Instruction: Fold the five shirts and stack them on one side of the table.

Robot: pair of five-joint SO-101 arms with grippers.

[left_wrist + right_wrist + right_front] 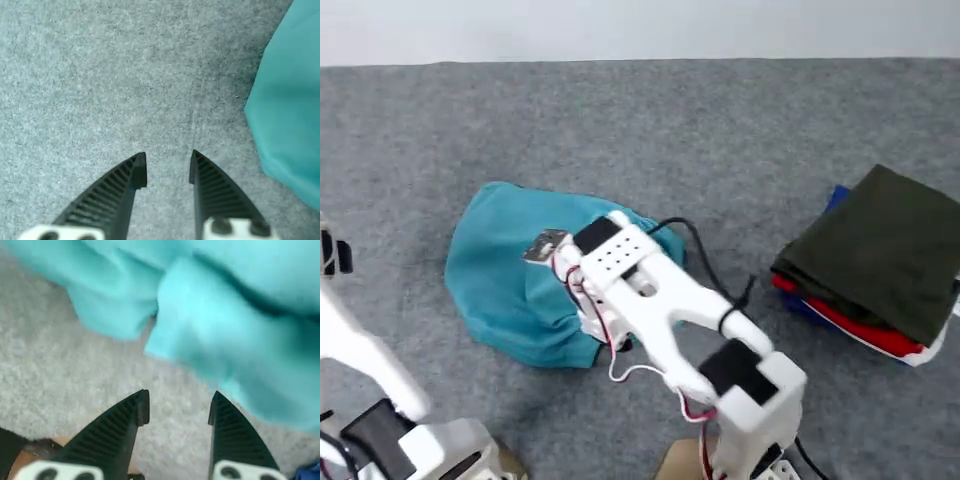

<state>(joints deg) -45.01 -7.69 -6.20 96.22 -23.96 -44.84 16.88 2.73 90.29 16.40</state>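
The left arm sits low at the near left corner. The left gripper points down at the grey felt-covered table with its black ribbed fingers spread, and the shirt's edge is near it. The right arm leans out from the near edge over the crumpled teal fabric shirt. The right gripper is parted and empty, hovering at the shirt's near hem. The shirt lies bunched left of centre. Well apart at the right sits a stack of folded shirts, dark olive on top.
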